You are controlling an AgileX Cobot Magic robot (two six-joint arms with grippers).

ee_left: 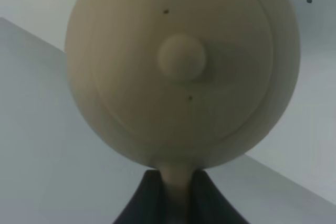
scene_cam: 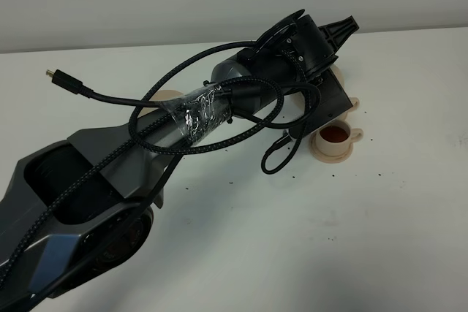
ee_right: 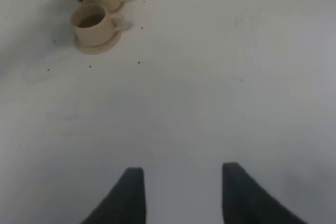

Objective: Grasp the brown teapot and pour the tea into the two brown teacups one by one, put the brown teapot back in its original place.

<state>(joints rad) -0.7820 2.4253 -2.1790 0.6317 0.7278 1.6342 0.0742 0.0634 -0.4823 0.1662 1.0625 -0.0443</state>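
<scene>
From the high camera, the left arm stretches right across the white bench [scene_cam: 409, 239], its wrist hiding nearly everything at the far side. One teacup [scene_cam: 335, 138] sits in plain sight on its saucer with dark tea in it, so that pour looks done. Behind it, only a handle and a sliver of rim of the second teacup [scene_cam: 352, 104] peek out past the arm. The teapot itself is hidden under the wrist here.

Over to the left wrist camera: the brown teapot [ee_left: 181, 69] fills the frame, lid and knob facing the lens, so it is tipped well over. The left tool [ee_left: 176, 200] is clamped tight on the loop handle, dark fingers [ee_left: 144, 203] on either side of it.

Now the right wrist camera: the right tool [ee_right: 178, 195] hangs with its fingers spread, gripping nothing, well apart from the action. Far off, the teapot's belly hovers just beside the farther cup, spout down toward it, and both cups show dark liquid inside.

My read: second pour in hand or nearly finished; setting the pot back in its place is left to do.
</scene>
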